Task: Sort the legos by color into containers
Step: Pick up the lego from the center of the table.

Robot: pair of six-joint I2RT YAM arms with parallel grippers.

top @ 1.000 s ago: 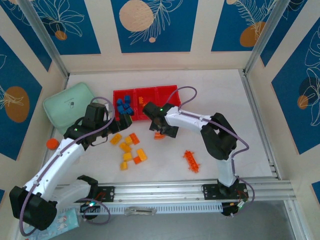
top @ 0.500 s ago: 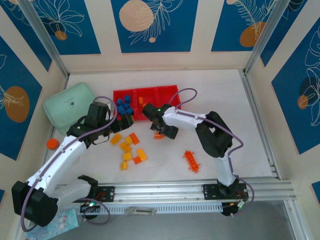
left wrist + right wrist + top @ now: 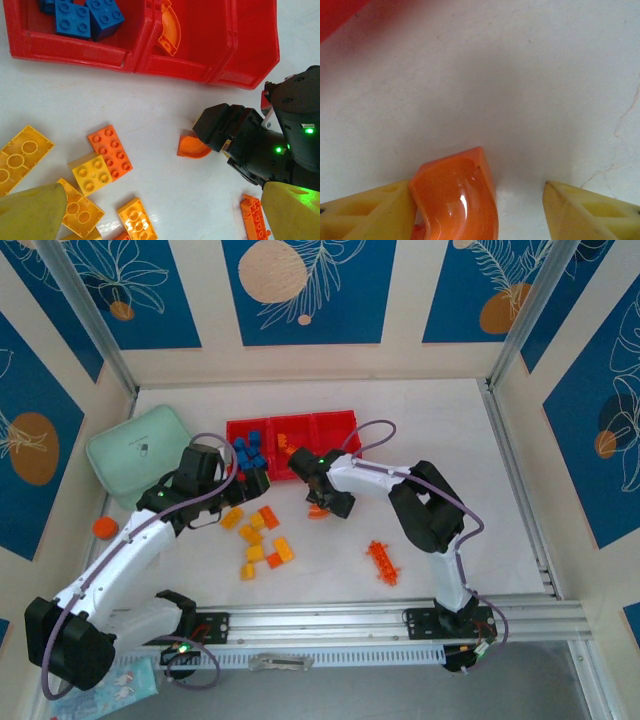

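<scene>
Overhead and close-up views of a white table (image 3: 450,470) mid-sorting. Right gripper (image 3: 320,508) down on the table, just near of the red tray (image 3: 300,423): jaws partly open, straddling a glossy curved orange brick (image 3: 455,197), pressed against one finger, clear gap to the other, not yet clamped. Left gripper (image 3: 162,212) just to the left: spread wide, holding nothing, hovering above loose yellow and orange bricks (image 3: 102,160). Inside the tray: blue bricks (image 3: 85,17) in the left compartment, another curved orange piece (image 3: 170,32) in the middle one. Likely trouble: off-centre on a slick curve, so a sideways squirt or twist on closing; with both grippers so close together, a bump on lifting.
</scene>
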